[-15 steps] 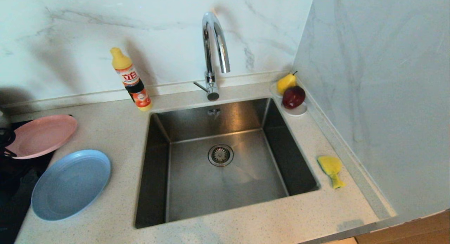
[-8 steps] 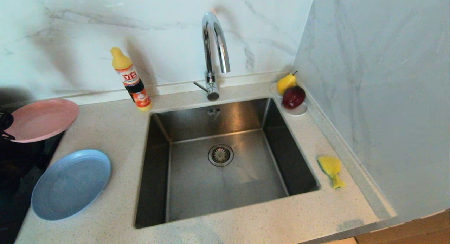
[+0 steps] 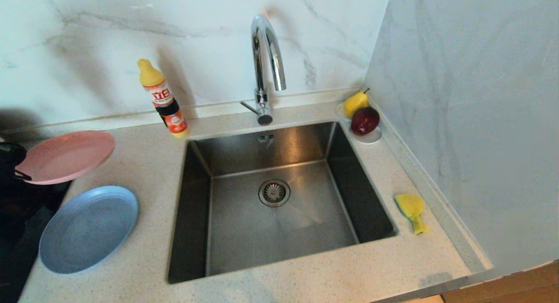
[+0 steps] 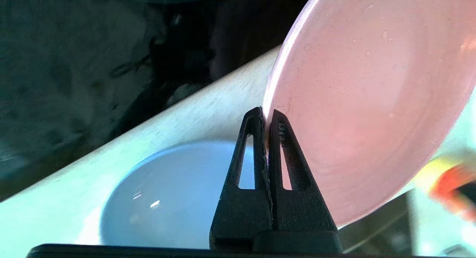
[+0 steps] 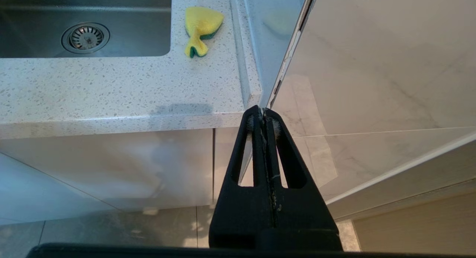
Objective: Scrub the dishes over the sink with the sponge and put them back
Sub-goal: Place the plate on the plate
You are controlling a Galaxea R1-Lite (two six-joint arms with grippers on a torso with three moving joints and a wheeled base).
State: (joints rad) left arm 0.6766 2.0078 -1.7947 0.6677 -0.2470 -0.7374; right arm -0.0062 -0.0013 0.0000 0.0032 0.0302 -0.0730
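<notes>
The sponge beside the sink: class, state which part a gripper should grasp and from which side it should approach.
Grip the sponge across its wide yellow body, coming straight down from above: it lies flat on the counter right of the sink, and its tail is narrow.

pink plate (image 3: 65, 156) | lifted since earlier, carried toward sink (image 3: 279, 198) | left gripper (image 4: 266, 116) clamping rim
</notes>
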